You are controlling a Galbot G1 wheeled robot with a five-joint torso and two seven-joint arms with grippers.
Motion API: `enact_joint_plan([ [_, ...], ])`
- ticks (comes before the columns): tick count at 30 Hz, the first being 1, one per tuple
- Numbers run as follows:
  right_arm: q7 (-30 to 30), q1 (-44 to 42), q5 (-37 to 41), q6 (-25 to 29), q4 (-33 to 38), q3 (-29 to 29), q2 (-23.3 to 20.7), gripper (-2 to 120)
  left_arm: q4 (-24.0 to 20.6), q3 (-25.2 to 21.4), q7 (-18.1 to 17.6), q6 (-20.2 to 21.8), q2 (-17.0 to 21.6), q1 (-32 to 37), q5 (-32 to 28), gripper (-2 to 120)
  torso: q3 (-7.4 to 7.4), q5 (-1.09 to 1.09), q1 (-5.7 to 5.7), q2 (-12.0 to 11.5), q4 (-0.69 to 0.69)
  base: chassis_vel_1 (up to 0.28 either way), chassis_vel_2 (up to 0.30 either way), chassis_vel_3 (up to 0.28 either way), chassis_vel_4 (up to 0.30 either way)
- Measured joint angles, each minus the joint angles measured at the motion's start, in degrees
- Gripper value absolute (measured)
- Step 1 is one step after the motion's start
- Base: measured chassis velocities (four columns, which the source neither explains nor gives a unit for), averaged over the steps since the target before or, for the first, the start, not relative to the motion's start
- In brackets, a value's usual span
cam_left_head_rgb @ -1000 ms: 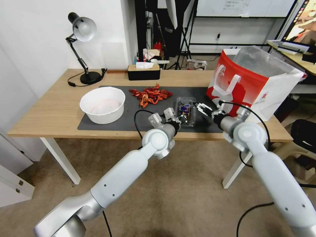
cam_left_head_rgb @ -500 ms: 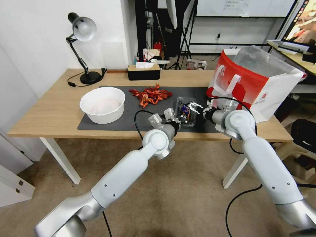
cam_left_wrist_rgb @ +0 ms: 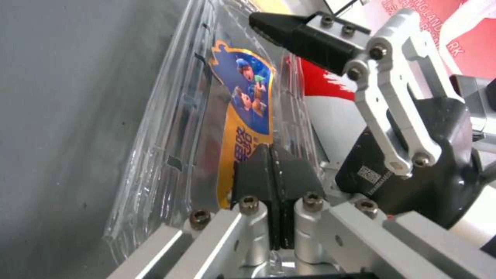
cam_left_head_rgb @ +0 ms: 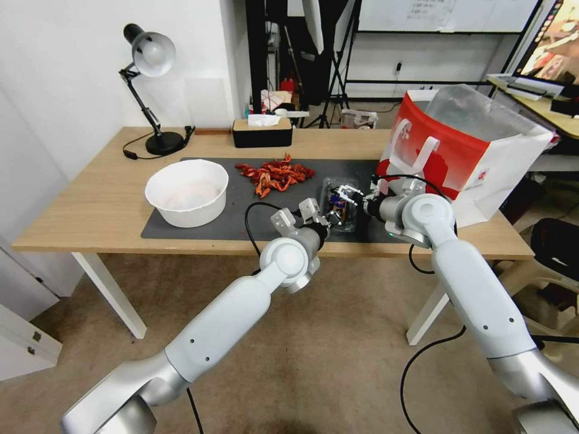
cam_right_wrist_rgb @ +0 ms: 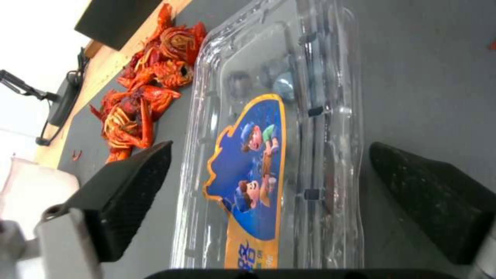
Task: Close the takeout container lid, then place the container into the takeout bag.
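Observation:
The takeout container (cam_left_head_rgb: 339,208), a small clear clamshell, lies on the dark mat near the table's front edge. Its lid (cam_right_wrist_rgb: 258,155) is down and carries a blue and orange cartoon sticker; dark berries (cam_right_wrist_rgb: 283,83) show through the plastic. My left gripper (cam_left_head_rgb: 329,219) is shut, and its joined fingertips (cam_left_wrist_rgb: 274,174) rest on the lid at the sticker's end. My right gripper (cam_left_head_rgb: 347,194) is open over the container's far end, its black pads (cam_right_wrist_rgb: 129,186) standing on either side of the box. To the right, the red-and-white takeout bag (cam_left_head_rgb: 464,144) stands open.
A white bowl (cam_left_head_rgb: 187,191) sits on the left of the mat (cam_left_head_rgb: 241,211), with a pile of red crayfish (cam_left_head_rgb: 274,172) behind the container. A desk lamp (cam_left_head_rgb: 151,54) and a tissue box (cam_left_head_rgb: 262,131) stand at the back of the table.
My right arm has swung left from beside the bag, and its open gripper now straddles the container. The left gripper has stayed on the lid.

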Motion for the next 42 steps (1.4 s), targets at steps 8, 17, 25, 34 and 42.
enact_joint_plan([
  [8,0.6,-0.1,0.9,-0.6,-0.3,0.0,0.6,64,-0.3,-0.5,0.0,-0.2,0.1,0.1,0.0,0,0.02,0.04,0.01,0.0,0.01,0.000,0.000,0.000,0.000],
  [17,1.0,-0.7,1.6,-0.9,-0.2,0.0,0.6,22,-0.8,-0.7,0.1,-0.2,0.7,0.2,-0.1,0,0.03,0.06,0.02,0.0,0.07,0.000,0.000,0.000,0.000],
  [25,1.0,-0.8,1.7,-1.0,0.0,0.4,0.4,12,-2.0,-1.1,0.1,-0.2,1.7,0.3,-0.4,0,0.03,0.04,0.02,0.0,0.07,0.000,0.000,0.000,0.000],
  [34,1.1,-0.9,2.0,-0.9,0.4,0.6,-0.1,12,-5.5,-2.3,1.2,0.1,4.7,1.6,1.0,0,0.03,0.02,0.02,0.0,0.05,0.000,0.000,0.000,0.000],
  [42,1.3,-0.9,2.3,-0.8,0.5,0.9,-0.3,11,-12.6,-4.6,3.7,0.2,10.0,6.2,4.7,0,0.03,0.02,0.02,0.0,0.03,0.000,0.000,0.000,0.000],
])
